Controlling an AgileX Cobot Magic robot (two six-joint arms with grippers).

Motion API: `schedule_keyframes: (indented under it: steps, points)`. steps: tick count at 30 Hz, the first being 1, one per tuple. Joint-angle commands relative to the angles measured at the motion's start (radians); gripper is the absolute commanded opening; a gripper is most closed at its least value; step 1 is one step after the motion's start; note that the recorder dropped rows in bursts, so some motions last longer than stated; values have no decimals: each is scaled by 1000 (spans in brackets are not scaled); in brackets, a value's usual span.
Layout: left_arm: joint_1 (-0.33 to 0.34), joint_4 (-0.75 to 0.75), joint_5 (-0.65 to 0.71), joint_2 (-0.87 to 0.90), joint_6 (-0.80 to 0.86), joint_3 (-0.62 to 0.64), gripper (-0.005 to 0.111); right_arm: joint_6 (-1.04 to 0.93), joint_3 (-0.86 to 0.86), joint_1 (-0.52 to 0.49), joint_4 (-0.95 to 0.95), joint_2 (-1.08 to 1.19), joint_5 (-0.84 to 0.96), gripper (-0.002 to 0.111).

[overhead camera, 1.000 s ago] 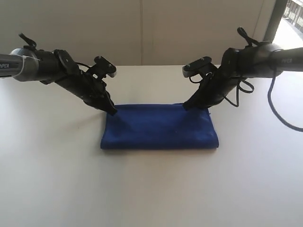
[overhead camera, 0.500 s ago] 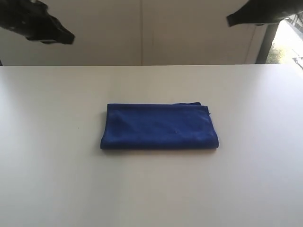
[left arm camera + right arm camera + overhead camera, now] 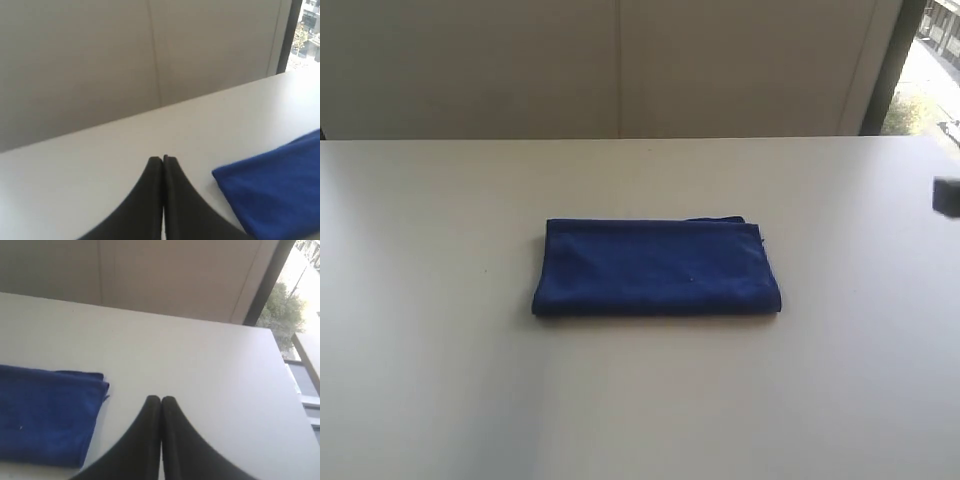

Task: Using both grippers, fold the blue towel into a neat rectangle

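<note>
I see the towel (image 3: 655,268) lying flat in the middle of the table (image 3: 440,400), folded into a rectangle with its long sides running left to right. A bit of a lower layer peeks out at its far right corner. Neither gripper touches it. My left gripper (image 3: 163,160) has its fingers pressed together on nothing, over bare table off the towel's left end. My right gripper (image 3: 160,399) is likewise pinched closed and empty, off the towel's right end.

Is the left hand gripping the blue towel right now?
No, the left hand is shut with nothing between its fingers, and the blue towel lies apart from it on the table.
</note>
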Motion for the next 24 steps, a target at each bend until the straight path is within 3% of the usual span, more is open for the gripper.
schedule_keyframes:
  steps: [1, 5, 7, 12, 24]
  points:
    - [1, -105, 11, -133, 4, 228, 0, 59, 172, -11, 6, -124, -17, 0]
    - [1, -130, 16, -208, 4, 411, 0, 136, 294, -11, 28, -187, -55, 0]
    - [1, -231, 0, -233, -17, 469, 0, 169, 327, -11, 52, -198, -66, 0]
    - [1, -250, 62, -244, -15, 572, 0, 178, 448, -11, 100, -198, -85, 0]
    - [1, -248, 35, -244, -31, 721, 0, 192, 614, -11, 106, -198, -236, 0]
